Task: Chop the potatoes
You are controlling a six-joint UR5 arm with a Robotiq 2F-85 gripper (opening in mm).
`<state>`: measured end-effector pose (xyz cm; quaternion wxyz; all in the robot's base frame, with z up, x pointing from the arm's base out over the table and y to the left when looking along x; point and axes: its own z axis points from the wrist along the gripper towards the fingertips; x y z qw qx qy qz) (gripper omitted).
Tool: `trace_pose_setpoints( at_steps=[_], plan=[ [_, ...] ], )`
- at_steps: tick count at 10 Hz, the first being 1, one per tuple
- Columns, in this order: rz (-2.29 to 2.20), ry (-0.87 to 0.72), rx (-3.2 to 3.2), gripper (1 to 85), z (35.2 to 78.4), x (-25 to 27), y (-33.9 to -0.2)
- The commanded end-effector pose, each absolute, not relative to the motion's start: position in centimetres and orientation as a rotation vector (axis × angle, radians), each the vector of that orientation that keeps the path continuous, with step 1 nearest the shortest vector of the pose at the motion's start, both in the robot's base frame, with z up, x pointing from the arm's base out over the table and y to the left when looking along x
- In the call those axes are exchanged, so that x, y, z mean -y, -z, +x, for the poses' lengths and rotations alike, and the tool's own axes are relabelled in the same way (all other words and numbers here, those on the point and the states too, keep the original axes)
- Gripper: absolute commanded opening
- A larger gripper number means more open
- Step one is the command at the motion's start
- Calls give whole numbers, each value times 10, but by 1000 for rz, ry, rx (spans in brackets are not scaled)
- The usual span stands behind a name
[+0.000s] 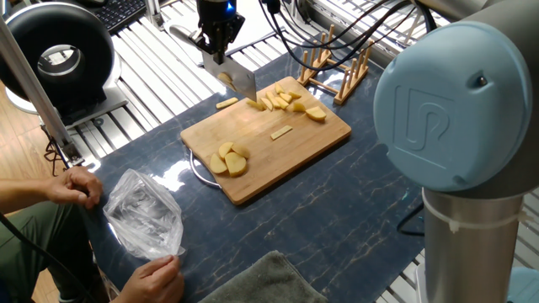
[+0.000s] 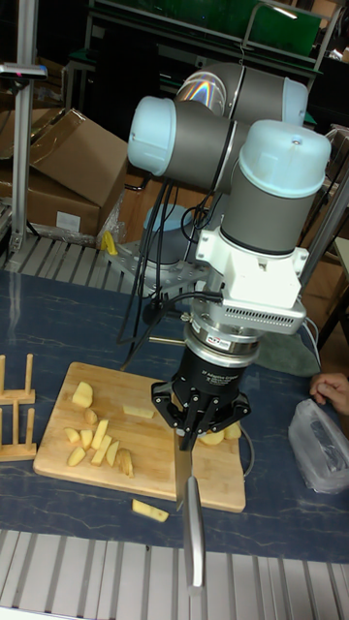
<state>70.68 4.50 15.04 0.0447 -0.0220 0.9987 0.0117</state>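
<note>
Bamboo board (image 1: pixel 278 147) sits mid-table with the potatoes (image 1: pixel 290 101) clustered toward its 1 o'clock corner, 4 rounded pieces (image 1: pixel 229 159) near 8 o'clock, and 1 stick (image 1: pixel 226 103) off the board on the table at 11 o'clock. I see my gripper (image 2: pixel 201 423) with fingers clamped on a knife (image 2: pixel 194 528), blade tip at the pile's edge.

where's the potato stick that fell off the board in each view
Fixed view: the stray stick lies on the table just past the board's far left edge, beside the knife.
Tall fixed view: the same stick lies just below the board's near edge, left of the knife.
Shared landmark: the knife blade.
</note>
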Motion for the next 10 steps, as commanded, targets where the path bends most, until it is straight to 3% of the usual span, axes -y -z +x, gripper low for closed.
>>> trace_pose_setpoints(
  at_steps=[1, 10],
  plan=[
    [-61, -53, -3052, 10, 707, -47, -151],
    [-47, -44, -3054, 10, 710, -45, -148]
  ],
)
